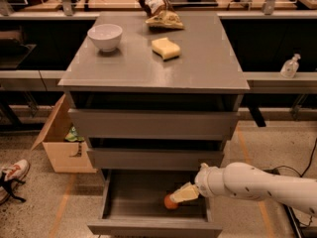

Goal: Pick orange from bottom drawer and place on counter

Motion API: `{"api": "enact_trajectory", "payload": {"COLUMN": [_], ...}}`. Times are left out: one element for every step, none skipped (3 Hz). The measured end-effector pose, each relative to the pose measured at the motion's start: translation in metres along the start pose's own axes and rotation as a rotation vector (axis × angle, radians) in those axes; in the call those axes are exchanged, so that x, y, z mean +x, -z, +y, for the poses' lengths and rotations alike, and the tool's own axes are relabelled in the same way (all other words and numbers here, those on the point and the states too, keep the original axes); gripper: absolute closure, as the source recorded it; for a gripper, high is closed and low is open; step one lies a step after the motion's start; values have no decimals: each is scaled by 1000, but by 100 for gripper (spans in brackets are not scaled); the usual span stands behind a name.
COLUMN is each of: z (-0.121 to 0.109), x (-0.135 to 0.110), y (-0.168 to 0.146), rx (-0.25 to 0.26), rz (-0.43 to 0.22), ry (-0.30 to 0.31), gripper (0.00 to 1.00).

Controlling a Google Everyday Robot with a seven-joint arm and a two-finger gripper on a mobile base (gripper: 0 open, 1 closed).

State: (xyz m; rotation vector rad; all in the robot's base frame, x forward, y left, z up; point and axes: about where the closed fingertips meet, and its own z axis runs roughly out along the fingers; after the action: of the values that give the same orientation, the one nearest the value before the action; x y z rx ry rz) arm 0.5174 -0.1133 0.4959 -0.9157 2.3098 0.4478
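Observation:
The bottom drawer [119, 217] is pulled open at the foot of the grey cabinet. The orange [170, 202] lies on its floor, right of the middle. My gripper [182, 195] reaches in from the right on a white arm, and its pale fingers [185, 193] lie right against the orange's upper right side and hide part of it. The counter [198, 63] is the grey cabinet top above.
On the counter stand a white bowl [105, 36], a pale yellow sponge [166, 48] and a crumpled bag [159, 9]. A cardboard box [59, 143] stands left of the cabinet, a shoe [12, 175] on the floor to the left of it. A bottle [290, 66] stands on the right shelf.

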Motion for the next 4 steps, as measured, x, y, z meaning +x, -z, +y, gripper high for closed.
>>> {"api": "enact_trajectory", "payload": {"z": [-1,-1,1,-1], "x": [14,14,25,42], "y": [-36,-36,-49,-72], "rx": [-2,-3,-8,-3], "rz": [-35,-35,-61,-113], "ry": [-39,-39,-51,-72], "gripper": [0,0,0,0]}}
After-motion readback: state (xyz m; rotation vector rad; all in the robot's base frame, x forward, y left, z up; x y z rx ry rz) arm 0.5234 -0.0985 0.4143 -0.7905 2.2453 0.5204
